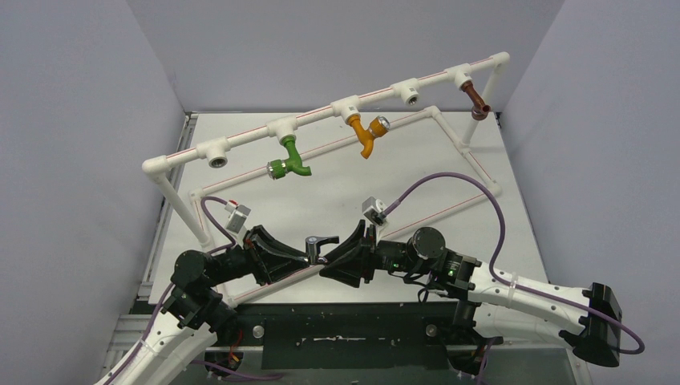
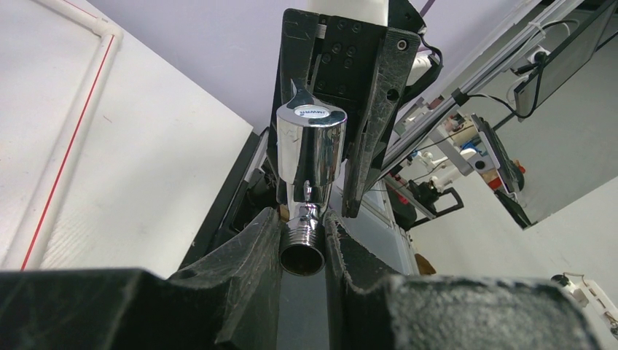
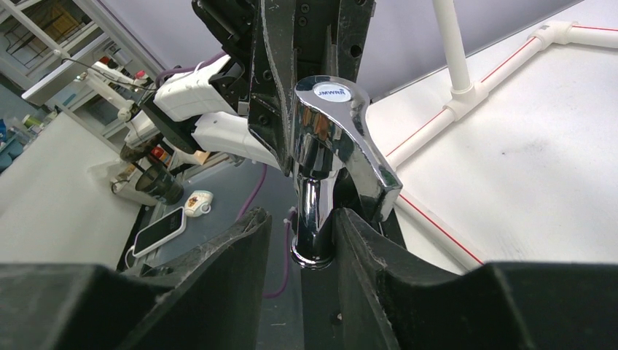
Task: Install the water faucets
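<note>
A chrome water faucet (image 1: 314, 249) hangs between my two grippers above the near edge of the table, lever handle on top. My left gripper (image 1: 308, 258) is shut on its threaded inlet; in the left wrist view both fingers press the thread (image 2: 304, 232) and the left gripper (image 2: 302, 244) has the faucet (image 2: 310, 153) standing up from it. In the right wrist view my right gripper (image 3: 302, 233) straddles the spout of the faucet (image 3: 321, 211). One finger (image 3: 364, 240) touches the spout, and a gap shows at the other finger (image 3: 240, 248).
A white pipe frame (image 1: 321, 114) crosses the back of the table. It carries a green tap (image 1: 290, 156), an orange tap (image 1: 366, 135) and a brown tap (image 1: 479, 102). Bare sockets sit at the left (image 1: 217, 159) and right of centre (image 1: 412, 96). A low pipe (image 1: 473, 164) borders the table.
</note>
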### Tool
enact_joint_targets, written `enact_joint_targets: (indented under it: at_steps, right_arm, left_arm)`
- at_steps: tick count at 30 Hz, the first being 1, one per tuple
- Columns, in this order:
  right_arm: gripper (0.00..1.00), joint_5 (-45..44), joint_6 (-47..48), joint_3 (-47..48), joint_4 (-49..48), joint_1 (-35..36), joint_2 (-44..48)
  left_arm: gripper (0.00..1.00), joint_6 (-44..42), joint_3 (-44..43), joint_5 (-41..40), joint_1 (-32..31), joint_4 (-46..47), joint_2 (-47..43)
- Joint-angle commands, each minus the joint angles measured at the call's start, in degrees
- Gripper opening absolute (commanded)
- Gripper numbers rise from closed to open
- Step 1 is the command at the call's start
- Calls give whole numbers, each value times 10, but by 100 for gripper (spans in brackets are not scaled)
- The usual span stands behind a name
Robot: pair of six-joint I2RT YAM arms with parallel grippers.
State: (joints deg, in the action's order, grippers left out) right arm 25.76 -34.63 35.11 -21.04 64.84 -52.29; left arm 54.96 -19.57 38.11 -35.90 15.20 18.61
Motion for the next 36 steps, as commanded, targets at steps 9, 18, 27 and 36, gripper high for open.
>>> enact_joint_targets:
  at_steps: [9, 18, 27, 36]
  right_arm:
    - [36, -15, -13, 17, -77, -1, -6]
    - [29, -15, -10, 20, -72, -1, -11]
    - [0, -23, -7, 22, -61, -1, -9]
    - [0, -34, 9, 30, -36, -1, -7]
  left_arm:
    - [0, 5, -6, 5, 0, 58, 2]
    - [0, 5, -6, 4, 0, 58, 2]
    - [0, 5, -5, 6, 0, 58, 8]
    - [1, 1, -6, 7, 0, 49, 15]
